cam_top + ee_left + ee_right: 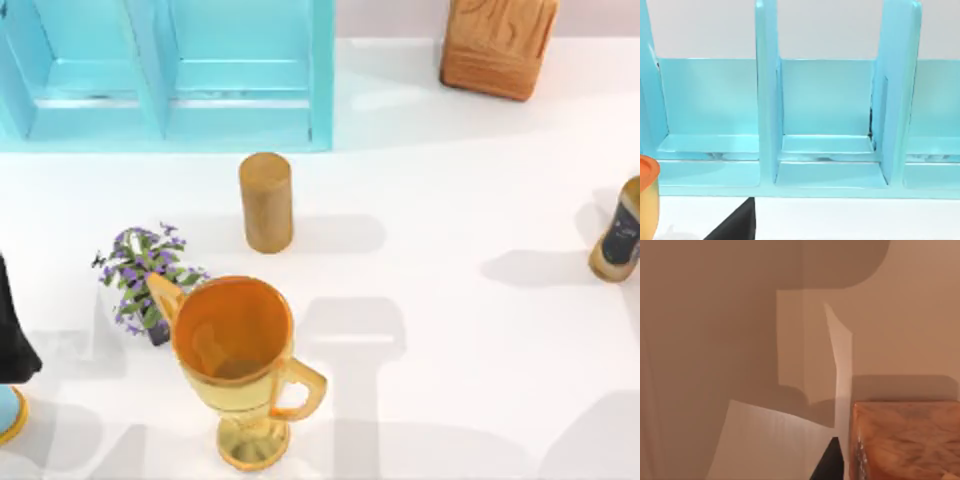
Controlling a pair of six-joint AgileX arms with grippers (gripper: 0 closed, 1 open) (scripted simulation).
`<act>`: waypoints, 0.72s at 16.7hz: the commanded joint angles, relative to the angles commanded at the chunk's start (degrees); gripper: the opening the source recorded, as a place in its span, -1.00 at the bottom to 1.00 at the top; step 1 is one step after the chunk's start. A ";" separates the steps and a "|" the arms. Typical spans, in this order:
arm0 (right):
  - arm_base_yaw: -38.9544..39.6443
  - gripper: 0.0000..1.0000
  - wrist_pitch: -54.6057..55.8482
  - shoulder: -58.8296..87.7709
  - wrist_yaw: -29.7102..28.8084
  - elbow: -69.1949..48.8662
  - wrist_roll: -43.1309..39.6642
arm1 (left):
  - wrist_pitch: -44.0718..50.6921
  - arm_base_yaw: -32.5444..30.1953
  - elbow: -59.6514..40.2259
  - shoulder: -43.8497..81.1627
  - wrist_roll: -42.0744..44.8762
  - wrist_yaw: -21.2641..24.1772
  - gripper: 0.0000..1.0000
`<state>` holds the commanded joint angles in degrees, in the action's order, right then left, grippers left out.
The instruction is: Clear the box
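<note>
one orange-brown box [497,45] at upper right of the white desk [450,330], one tan cylinder [266,201] centre, one orange goblet [238,362] below, one flower pot [147,272], one turquoise shelf cabinet [165,72] upper left, one bottle [621,232] at right edge, left arm [12,330] at left edge, state of either claw cannot be told

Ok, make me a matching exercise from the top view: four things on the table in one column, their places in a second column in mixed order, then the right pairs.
Things:
1. box
2. wooden cylinder
3. trophy cup
4. turquoise shelf cabinet

Places:
A. near edge, left of centre, beside the purple flower plant
B. far left corner
C. far edge, right of the cabinet
D. middle of the table, in front of the cabinet

Pairs: 1-C, 2-D, 3-A, 4-B
</note>
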<state>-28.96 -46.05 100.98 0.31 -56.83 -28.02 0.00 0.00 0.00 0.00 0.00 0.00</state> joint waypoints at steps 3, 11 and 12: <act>0.00 -0.81 0.00 0.00 0.00 0.00 0.00 | 0.00 0.00 0.00 0.00 0.00 0.00 1.00; 0.00 -1.00 0.00 0.00 0.00 0.00 0.00 | 0.00 0.00 0.00 0.00 0.00 0.00 1.00; 0.00 -1.00 0.00 0.00 0.00 0.00 0.00 | 0.00 0.00 0.00 0.00 0.00 0.00 1.00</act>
<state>-28.96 -46.05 100.98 0.31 -56.83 -28.02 0.00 0.00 0.00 0.00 0.00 0.00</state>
